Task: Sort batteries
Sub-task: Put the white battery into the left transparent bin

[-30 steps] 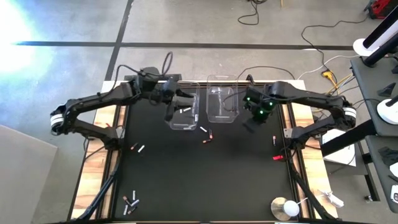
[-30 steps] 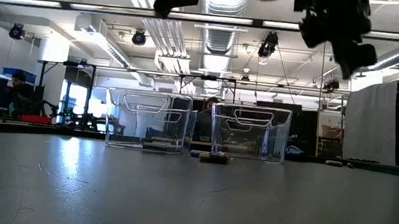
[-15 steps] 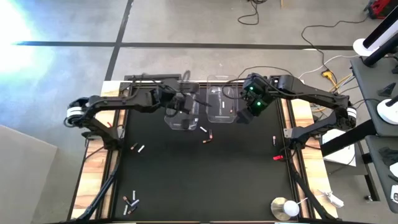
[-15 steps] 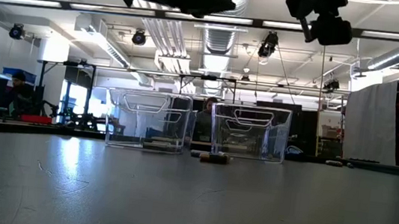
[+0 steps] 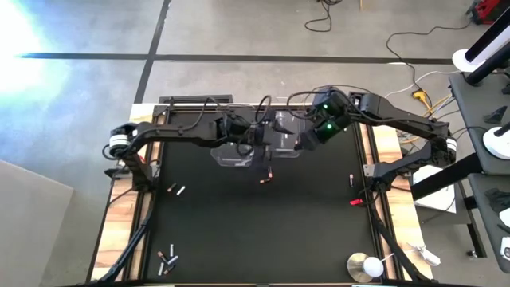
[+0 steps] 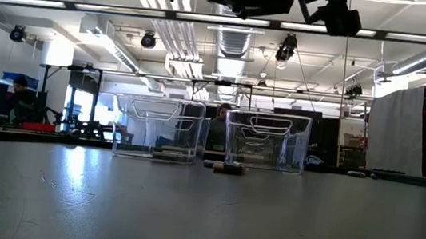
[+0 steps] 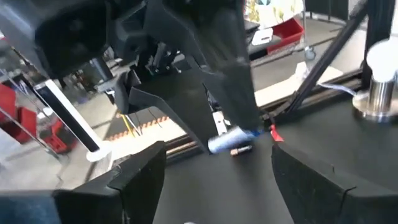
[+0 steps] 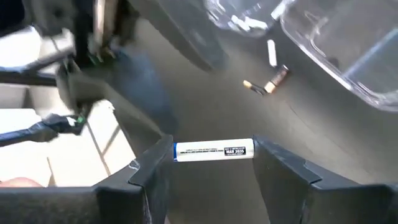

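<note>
A silvery-white cylindrical battery (image 8: 213, 150) is clamped between the right gripper (image 8: 211, 163) fingers at upper centre, above the clear plastic bins (image 5: 283, 135). The left gripper (image 7: 214, 177) fingers are spread wide, empty.

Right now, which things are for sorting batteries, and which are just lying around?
For the job: loose batteries, one battery held by the right gripper, two bins, open left gripper by the bins.
Just lying about: red clip, disc.

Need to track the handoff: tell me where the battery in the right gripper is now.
The battery sits crosswise between the right gripper's fingers, above the right clear bin, facing the open left gripper.
</note>
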### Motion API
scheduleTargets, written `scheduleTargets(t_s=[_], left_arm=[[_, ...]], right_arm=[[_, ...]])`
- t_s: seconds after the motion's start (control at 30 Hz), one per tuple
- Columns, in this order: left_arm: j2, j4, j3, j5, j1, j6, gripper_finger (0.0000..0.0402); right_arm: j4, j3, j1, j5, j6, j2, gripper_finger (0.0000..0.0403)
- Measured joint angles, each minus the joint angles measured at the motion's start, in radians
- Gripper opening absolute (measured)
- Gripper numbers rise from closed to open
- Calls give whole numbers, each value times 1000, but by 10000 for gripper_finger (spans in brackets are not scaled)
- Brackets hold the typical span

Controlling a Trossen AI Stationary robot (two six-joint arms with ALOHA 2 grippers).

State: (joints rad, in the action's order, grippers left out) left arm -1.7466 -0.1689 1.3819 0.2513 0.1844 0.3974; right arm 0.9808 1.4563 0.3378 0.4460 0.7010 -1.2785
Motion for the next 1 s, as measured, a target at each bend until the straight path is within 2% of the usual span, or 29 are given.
scheduleTargets(t_s=[0.2, 0.5, 0.6, 0.87, 1.0], left_arm=[[-30, 89, 87, 10, -2, 5, 250], [-8, 97, 95, 28, -7, -11, 210], [-5, 94, 95, 28, -8, -37, 172], [-3, 94, 96, 29, -9, -96, 25], [-2, 99, 96, 29, -14, -130, 15]], right_arm=[[-104, 1, -16, 7, 44, 0, 190], [-155, 1, -24, 6, 57, 0, 187], [-158, 1, -24, 5, 61, 0, 187], [-201, 1, -23, -1, 81, 0, 199], [-211, 2, -26, 0, 83, 0, 199]])
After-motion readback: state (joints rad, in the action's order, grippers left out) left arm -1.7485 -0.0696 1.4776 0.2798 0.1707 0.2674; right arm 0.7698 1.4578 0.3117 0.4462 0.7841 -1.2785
